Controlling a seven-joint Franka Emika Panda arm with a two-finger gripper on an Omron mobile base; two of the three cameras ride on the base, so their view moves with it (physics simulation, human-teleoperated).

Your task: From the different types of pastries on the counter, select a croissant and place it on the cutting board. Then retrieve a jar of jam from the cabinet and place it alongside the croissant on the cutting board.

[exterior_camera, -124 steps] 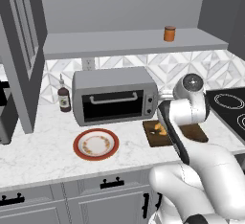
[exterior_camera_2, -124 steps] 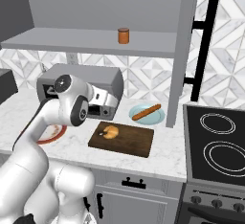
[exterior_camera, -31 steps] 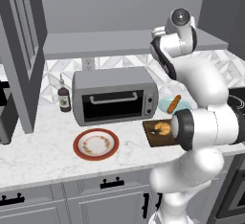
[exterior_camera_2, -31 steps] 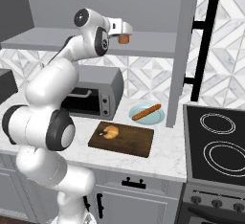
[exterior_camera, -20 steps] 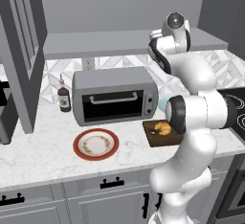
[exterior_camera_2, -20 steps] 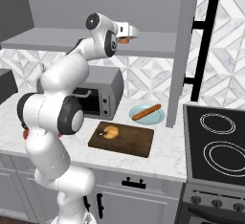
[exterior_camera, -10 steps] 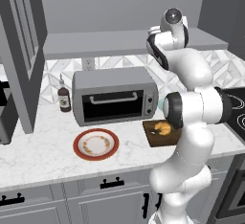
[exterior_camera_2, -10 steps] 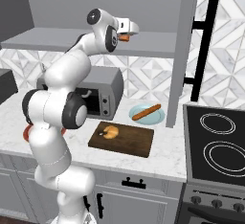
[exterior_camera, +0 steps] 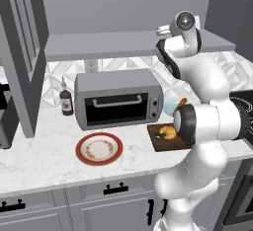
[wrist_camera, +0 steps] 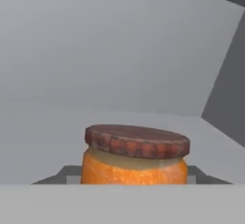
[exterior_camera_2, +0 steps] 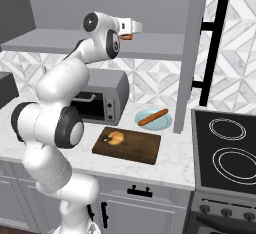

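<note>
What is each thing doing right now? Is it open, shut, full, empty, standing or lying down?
jar of jam: upright in the gripper, off the shelf, lid on.
gripper: holding the jar.
croissant: lying on the cutting board.
stick pastry: lying on the blue plate.
toaster oven: door shut.
red-rimmed plate: empty.
brown bottle: upright.

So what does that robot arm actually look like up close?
The arm is built of smooth, glossy white rounded segments joined by dark grey, disc-like joints. It ends in a small boxy white hand carrying the gripper. No loose cables or markings show on it.
</note>
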